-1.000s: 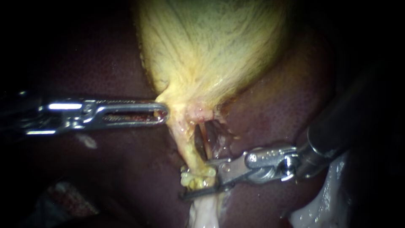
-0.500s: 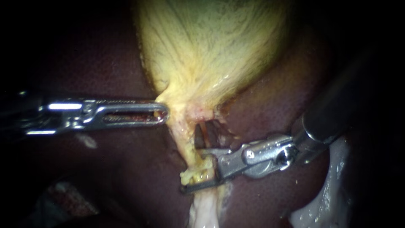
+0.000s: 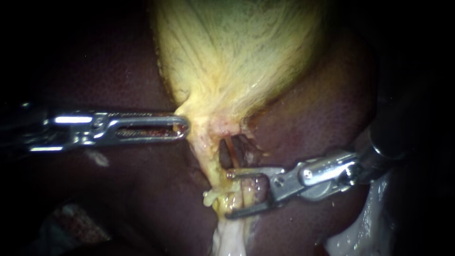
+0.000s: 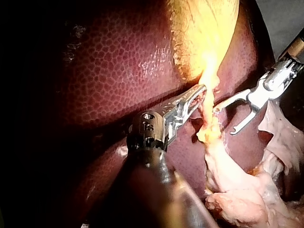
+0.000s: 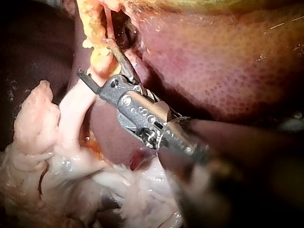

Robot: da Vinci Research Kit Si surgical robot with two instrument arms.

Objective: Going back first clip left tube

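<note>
Endoscope view: slender steel right instrument (image 3: 228,195) beside the pale yellow, cord-like left tube (image 3: 208,166), jaws spread wide and empty
The slotted steel left instrument (image 3: 182,127) clamps the neck of the yellow, fibrous gallbladder (image 3: 237,57) just above that tube, seemingly to keep it stretched off the dark maroon liver (image 3: 313,114); the right jaws' gap likely lets them back away without dragging the tube

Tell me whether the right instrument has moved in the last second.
Yes. The right instrument has pulled back toward the right, jaws open, away from the left tube; the left instrument, shut on the gallbladder, has not shifted.
</note>
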